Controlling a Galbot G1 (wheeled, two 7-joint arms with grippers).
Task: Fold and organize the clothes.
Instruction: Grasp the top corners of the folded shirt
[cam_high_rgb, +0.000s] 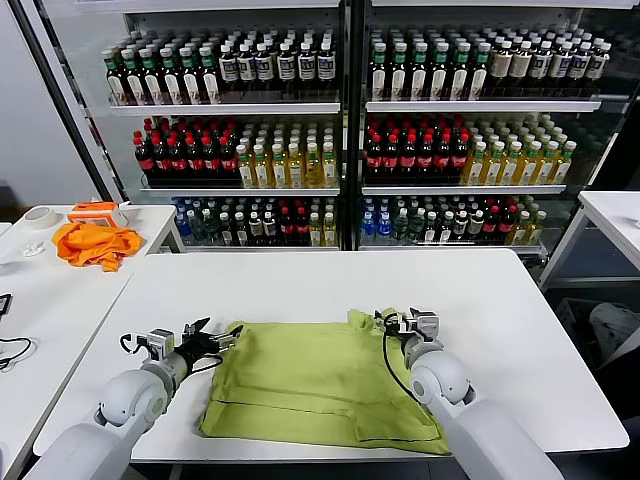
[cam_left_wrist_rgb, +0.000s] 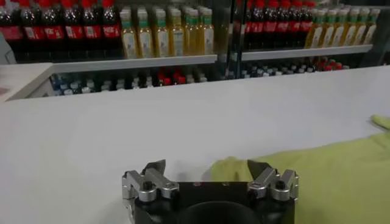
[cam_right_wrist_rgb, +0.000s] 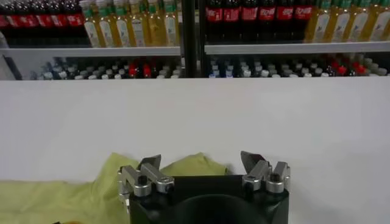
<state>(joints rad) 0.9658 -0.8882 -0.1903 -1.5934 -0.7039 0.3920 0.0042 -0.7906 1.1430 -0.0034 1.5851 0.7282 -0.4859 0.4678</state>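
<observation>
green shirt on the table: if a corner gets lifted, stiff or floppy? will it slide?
Likely floppy: the green shirt lies flat with soft wrinkles, so it should sag and trail. It probably drags rather than slides cleanly, and looks light.

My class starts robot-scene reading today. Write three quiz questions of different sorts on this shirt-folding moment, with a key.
1. True or false: the lime-green cotton T-shirt lies spread on the white rectangular table.
2. Which is at the shirt's far right corner? A) left gripper B) right gripper C) crumpled orange cloth
3. Fill in: both grippers' jaws are ____.

Key: 1 true. 2 B; the left gripper is at the shirt's far left corner, and the orange cloth lies on the white side table. 3 open, holding nothing.
</observation>
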